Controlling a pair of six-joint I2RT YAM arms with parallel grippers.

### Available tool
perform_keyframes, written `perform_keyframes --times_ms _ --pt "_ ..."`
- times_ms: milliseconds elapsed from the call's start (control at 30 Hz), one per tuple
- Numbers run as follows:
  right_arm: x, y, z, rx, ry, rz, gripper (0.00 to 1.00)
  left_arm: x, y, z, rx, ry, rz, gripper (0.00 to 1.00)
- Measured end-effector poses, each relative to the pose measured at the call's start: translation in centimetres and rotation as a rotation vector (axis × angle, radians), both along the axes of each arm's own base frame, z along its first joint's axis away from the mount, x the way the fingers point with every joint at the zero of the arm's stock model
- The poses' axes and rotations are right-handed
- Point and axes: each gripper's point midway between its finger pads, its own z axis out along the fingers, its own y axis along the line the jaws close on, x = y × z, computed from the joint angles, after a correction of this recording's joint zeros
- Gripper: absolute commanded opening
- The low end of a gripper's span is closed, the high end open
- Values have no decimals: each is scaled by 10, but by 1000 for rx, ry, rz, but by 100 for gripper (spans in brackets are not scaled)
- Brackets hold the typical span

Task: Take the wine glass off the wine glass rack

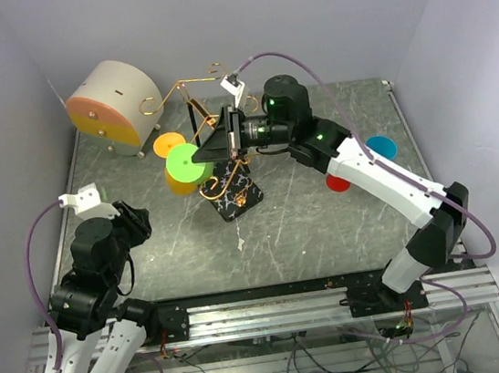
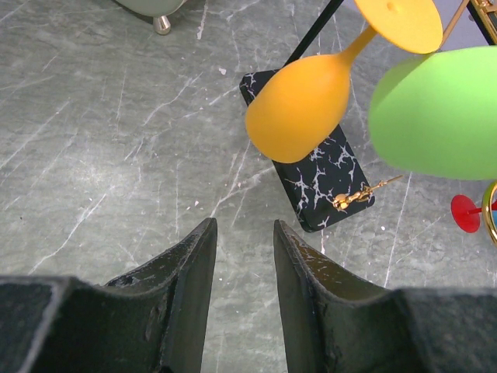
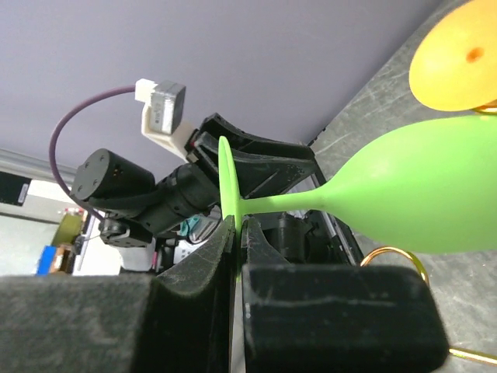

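The wine glass rack [image 1: 236, 199] stands mid-table on its black marble base [image 2: 318, 171], with gold wire arms [image 1: 183, 89]. A green wine glass [image 1: 187, 164] hangs upside down left of the post, foot on top. My right gripper [image 1: 211, 153] is shut on the rim of its foot [image 3: 227, 179]; stem and bowl [image 3: 404, 186] run off to the right. Whether it still touches the wire is unclear. An orange wine glass [image 2: 299, 105] hangs beside it. My left gripper [image 2: 242, 225] is open and empty, well above the table at the near left [image 1: 135, 222].
A round beige-and-orange drawer box [image 1: 115, 108] stands at the back left. A blue glass [image 1: 379, 145] and a red glass [image 1: 338, 181] lie on the table under the right arm. Walls close in on the left, back and right.
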Motion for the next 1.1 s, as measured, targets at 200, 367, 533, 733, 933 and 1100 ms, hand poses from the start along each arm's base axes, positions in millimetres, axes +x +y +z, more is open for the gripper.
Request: perform_keyframes --times_ms 200,367,533,733,933,1100 --pt "-7 -16 47 9 -126 -26 0 0 0 0 0 0 0 46" --pt "-11 -48 108 22 -363 -123 0 0 0 0 0 0 0 47" --pt "-24 -102 145 5 -570 -275 0 0 0 0 -4 2 2 47" --pt "-25 -158 148 -85 -734 -455 0 0 -11 -1 -71 20 -25 48" --pt "2 -185 83 -330 -782 -565 0 -9 -49 35 -311 12 -147 60" --pt "21 -202 25 -551 -781 -603 0 -21 -89 93 -594 0 -300 62"
